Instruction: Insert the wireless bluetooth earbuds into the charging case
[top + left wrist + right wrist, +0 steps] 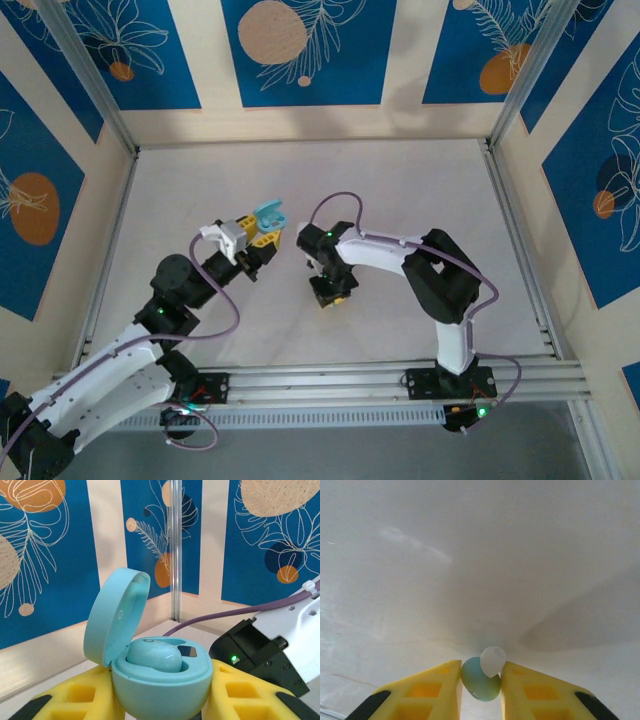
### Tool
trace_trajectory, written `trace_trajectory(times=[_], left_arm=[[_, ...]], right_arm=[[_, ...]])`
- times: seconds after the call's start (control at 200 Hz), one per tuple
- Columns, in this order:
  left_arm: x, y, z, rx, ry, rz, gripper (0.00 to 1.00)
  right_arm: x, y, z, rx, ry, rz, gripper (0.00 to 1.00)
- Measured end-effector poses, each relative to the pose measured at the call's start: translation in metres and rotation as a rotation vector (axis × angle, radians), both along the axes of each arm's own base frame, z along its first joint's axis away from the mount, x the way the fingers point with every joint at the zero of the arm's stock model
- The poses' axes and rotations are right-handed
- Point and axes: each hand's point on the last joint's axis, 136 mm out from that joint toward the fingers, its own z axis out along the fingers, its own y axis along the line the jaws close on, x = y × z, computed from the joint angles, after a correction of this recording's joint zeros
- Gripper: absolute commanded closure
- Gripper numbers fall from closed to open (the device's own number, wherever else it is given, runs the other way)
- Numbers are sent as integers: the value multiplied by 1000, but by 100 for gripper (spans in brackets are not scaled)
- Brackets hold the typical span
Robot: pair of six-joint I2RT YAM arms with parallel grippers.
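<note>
**Top external: open case waits left of the pinched bud**

Above the worktop (400, 190), the left end effector (254, 240) clamps the open charging case (268, 216), lid up. The right end effector (331, 291) points down just beside it, so the case lies to its left. Its fingers pinch a teal earbud (481, 680), white tip away from the wrist. Another earbud (152, 656) already sits in the case, and the neighbouring socket looks free.

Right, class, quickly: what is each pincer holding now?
Left pincer: shut on the open teal charging case.
Right pincer: shut on a teal earbud with a white tip.
</note>
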Motion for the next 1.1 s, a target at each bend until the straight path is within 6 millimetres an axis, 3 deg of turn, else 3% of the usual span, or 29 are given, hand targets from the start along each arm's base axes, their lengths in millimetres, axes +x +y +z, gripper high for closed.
trace_trajectory(times=[0.1,0.4,0.645,0.915,1.1], left_arm=[[2,-2,-3,6,8,0,64],[3,-3,-3,9,10,0,64],[3,-2,2,2,2,0,64],[3,-2,2,2,3,0,64],[2,-2,3,1,1,0,63]], right_arm=[[2,-7,-1,-9,-2,5,73],[11,-2,10,31,-57,24,66],[17,-12,11,-23,-99,31,62],[18,2,42,89,-135,-9,60],[17,1,27,65,-82,-89,59]])
